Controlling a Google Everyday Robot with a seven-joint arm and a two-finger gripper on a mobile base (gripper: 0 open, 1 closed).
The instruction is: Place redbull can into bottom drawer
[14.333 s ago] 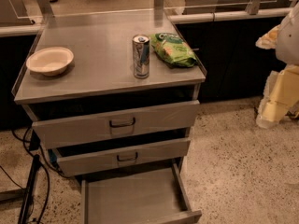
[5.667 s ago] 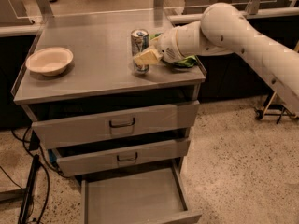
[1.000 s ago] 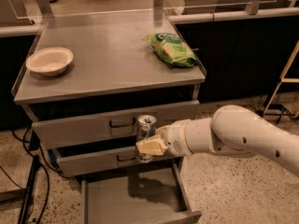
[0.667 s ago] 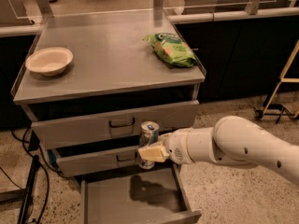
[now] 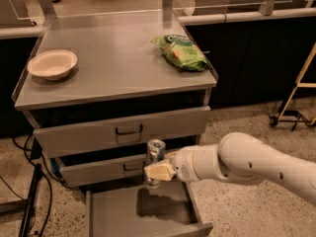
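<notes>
A grey metal cabinet (image 5: 113, 58) with three drawers fills the left and centre of the camera view; its top two drawers are shut. A thick white robot arm (image 5: 247, 164) reaches in from the lower right, across the cabinet's front. The bottom drawer (image 5: 111, 221) is pulled out toward the viewer, its flat floor bare apart from a dark shadow under the arm's tip. On the cabinet top lie a green snack bag (image 5: 181, 51) near the right edge and a pale bowl (image 5: 52, 64) well apart on the left. The gripper (image 5: 159, 171) hangs above the rear half of the open drawer, just in front of the middle drawer's face (image 5: 94, 171), with its pale fingers clamped around the redbull can (image 5: 154, 153). The can stands upright in that grip, silver top upward, not yet touching the drawer floor. To finish well, the arm should probably descend straight, keeping the can vertical and clear of the middle drawer's handle (image 5: 131, 168), letting go only once its base rests flat.
</notes>
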